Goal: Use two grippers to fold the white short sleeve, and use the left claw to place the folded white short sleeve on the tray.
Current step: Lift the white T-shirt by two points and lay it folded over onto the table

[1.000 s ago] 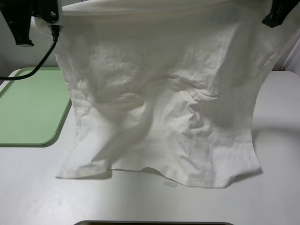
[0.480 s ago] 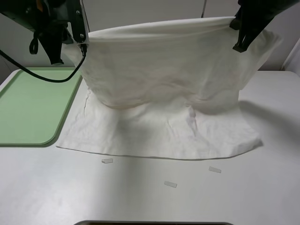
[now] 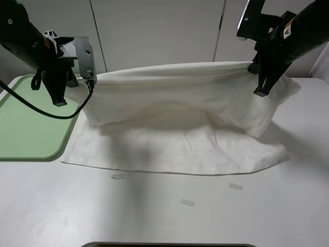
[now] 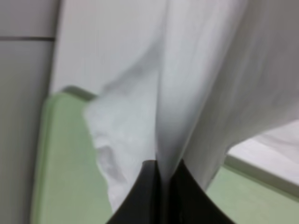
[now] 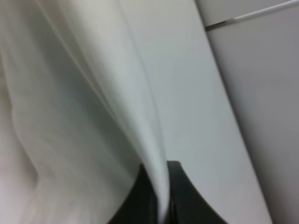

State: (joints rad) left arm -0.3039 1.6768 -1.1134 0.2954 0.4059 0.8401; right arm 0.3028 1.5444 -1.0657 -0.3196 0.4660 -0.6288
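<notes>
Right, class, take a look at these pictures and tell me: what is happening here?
A two-armed robot is partway through folding a white short sleeve. The left claw and the right claw are each shut on its lifted edge, holding that edge stretched between them above the table. The lower part of the garment lies flat on the table. The green tray sits to the left, and the garment has not yet been placed on it.
</notes>
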